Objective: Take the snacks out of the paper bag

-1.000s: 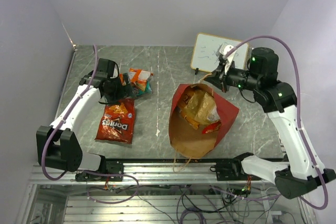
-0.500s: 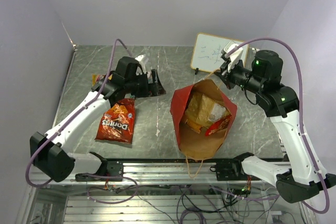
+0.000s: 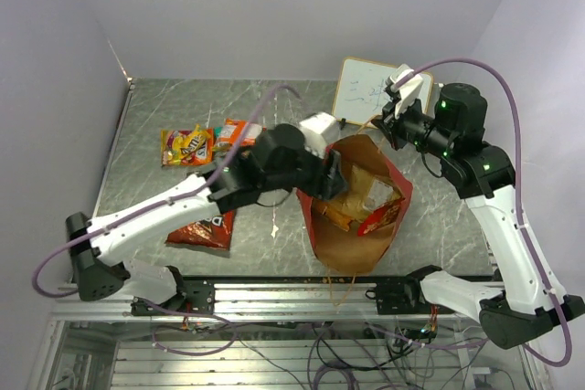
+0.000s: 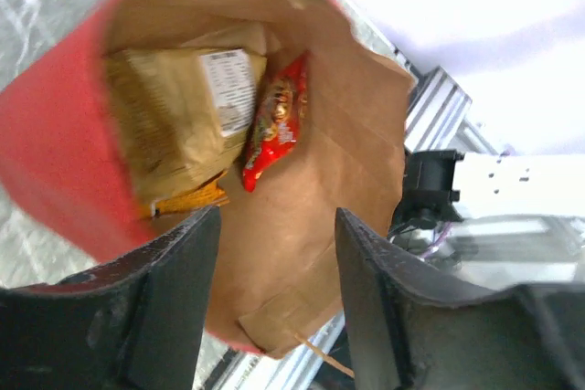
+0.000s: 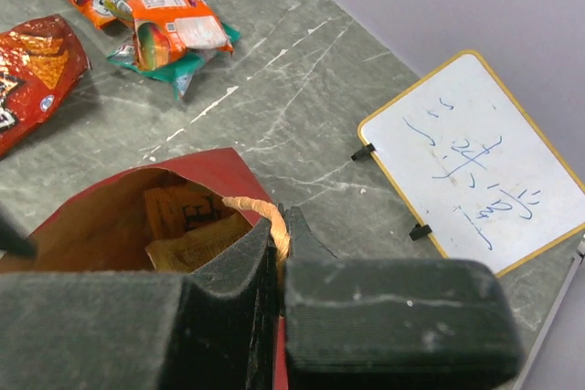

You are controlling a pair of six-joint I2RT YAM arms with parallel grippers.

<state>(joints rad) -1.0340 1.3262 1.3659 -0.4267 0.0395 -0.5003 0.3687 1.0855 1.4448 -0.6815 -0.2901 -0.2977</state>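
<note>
The paper bag (image 3: 352, 246) stands near the bench's front edge. Its cord handle (image 5: 260, 210) is pinched in the closed right end effector (image 5: 277, 226), so the mouth is held agape. The left end effector (image 4: 274, 226), jaws apart and empty, is poised at the mouth. A descent onto the tan-brown chip bag (image 4: 174, 125) or the red packet (image 4: 274, 130) is called for next, and the bag's red wall could be snagged. A yellow pack (image 3: 186, 145), an orange-teal pack (image 3: 236, 134) and a red chip bag (image 5: 27, 79) lie out towards the left edge. A whiteboard (image 5: 475, 162) lies by the far edge.

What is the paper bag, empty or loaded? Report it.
Loaded. Inside the paper bag lie a tan-brown chip bag and a red chip bag; an orange packet peeks from beneath.
</note>
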